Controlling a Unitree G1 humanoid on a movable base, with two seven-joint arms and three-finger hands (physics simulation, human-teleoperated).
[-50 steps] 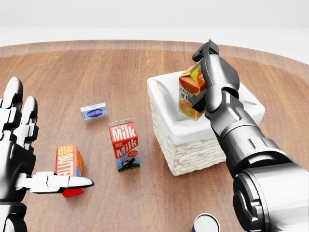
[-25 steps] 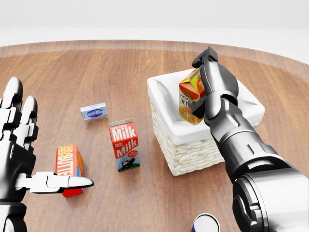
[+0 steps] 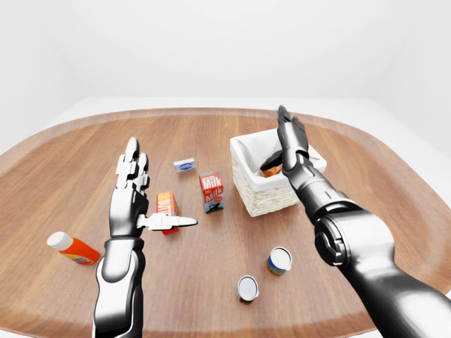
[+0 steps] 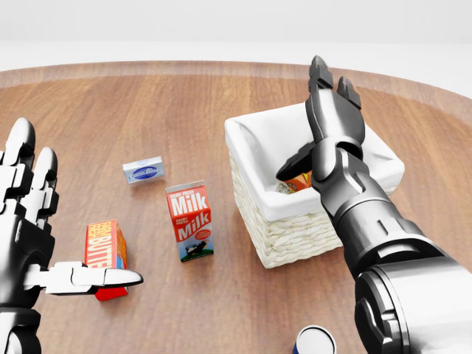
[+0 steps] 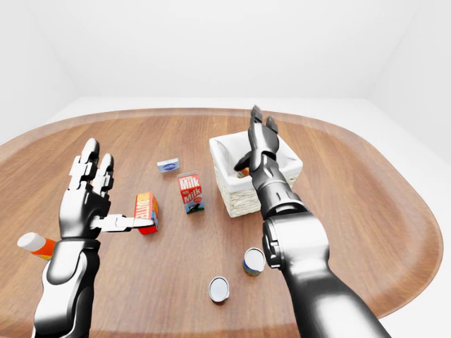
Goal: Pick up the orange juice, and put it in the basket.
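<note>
Left-eye view: right hand [image 3: 290, 141] above basket [image 3: 248, 156], fingers spread, holding nothing; left hand [image 3: 131, 193] raised, fingers splayed, empty. Head view: orange juice [image 4: 298, 181] lying inside basket, mostly hidden by right hand; likely light, stiff, smooth-sided carton, best gripped across flat faces, gently to avoid crushing. Right-eye view: milk carton [image 5: 189, 192] upright on table [image 5: 352, 211], left of basket.

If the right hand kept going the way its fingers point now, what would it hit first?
Probably nothing: the right hand is open above the basket, fingers pointing toward the table's far edge, though depth is unclear.
</note>
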